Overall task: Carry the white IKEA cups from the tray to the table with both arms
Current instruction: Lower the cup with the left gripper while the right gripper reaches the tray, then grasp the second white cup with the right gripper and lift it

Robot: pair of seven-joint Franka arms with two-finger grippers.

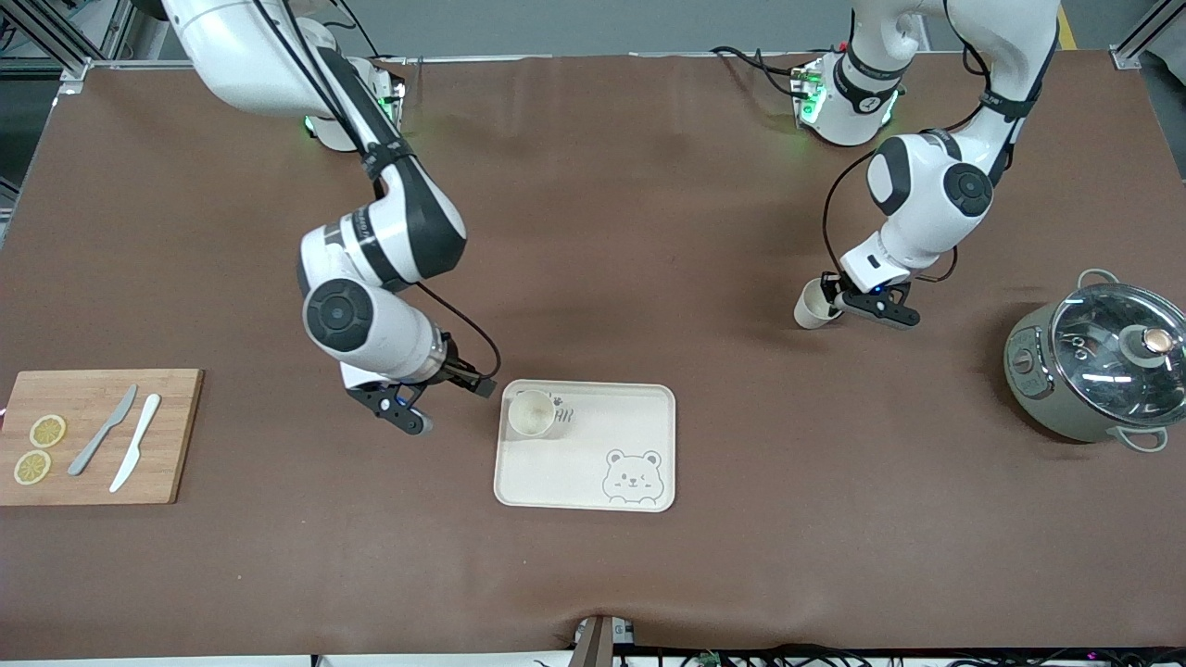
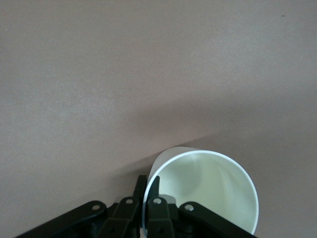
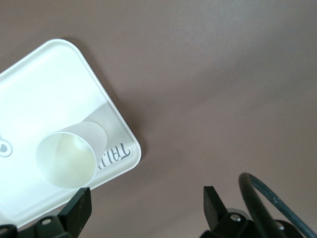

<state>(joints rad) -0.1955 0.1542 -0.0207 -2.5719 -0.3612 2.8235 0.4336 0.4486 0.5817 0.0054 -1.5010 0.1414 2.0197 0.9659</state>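
One white cup [image 1: 531,412] stands upright on the beige bear tray [image 1: 593,463], in the corner toward the right arm's end and farther from the front camera. My right gripper [image 1: 400,414] is open and empty, high beside that tray corner. In the right wrist view the cup [image 3: 69,158] stands on the tray [image 3: 44,89], clear of my right gripper [image 3: 146,206]. My left gripper [image 1: 837,301] is shut on the rim of the second white cup [image 1: 815,304], which is tilted over the bare table. In the left wrist view my left gripper [image 2: 147,191] pinches the cup [image 2: 208,193] wall, one finger inside and one outside.
A wooden cutting board [image 1: 176,408] with two lemon slices, a grey knife and a white knife lies at the right arm's end. A grey pot with a glass lid [image 1: 1103,366] stands at the left arm's end. Brown table lies between the tray and the held cup.
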